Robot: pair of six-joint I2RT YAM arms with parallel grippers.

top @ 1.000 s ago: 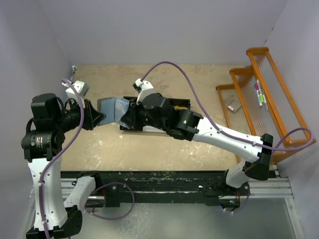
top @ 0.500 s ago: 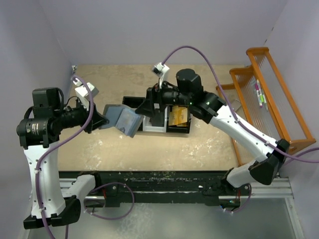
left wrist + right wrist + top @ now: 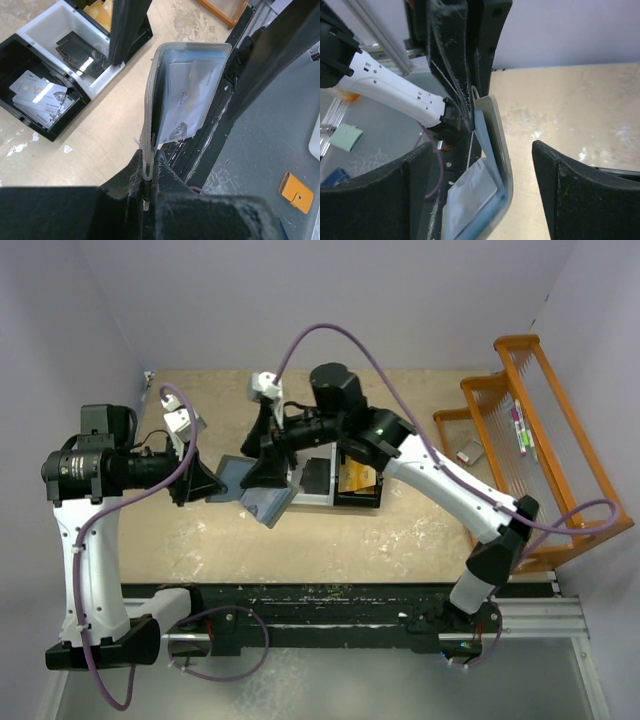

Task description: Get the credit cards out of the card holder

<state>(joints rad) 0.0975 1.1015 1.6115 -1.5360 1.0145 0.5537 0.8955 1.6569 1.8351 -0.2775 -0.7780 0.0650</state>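
Note:
The grey-blue card holder (image 3: 159, 95) hangs half open above the table, and my left gripper (image 3: 145, 172) is shut on its lower edge. A white credit card (image 3: 189, 92) sits in its inner pocket. From above, the card holder (image 3: 252, 496) juts right from the left gripper (image 3: 207, 483). My right gripper (image 3: 259, 452) is open at the holder's far end. In the right wrist view its fingers (image 3: 390, 195) stand wide on either side of the card holder (image 3: 496, 131) without touching it, and the credit card (image 3: 469, 196) shows low in the pocket.
The three-compartment bin tray (image 3: 352, 503) lies just right of the holder. It holds white cards (image 3: 37, 92), a black card (image 3: 75, 50) and orange-gold cards (image 3: 358, 477). An orange wire rack (image 3: 530, 430) stands along the right side. A black rail (image 3: 330, 600) runs along the near edge.
My right gripper opened, swung over the bin tray, then came back to the card holder's end. The left gripper closed tighter on the holder and shifted it slightly towards the near side.

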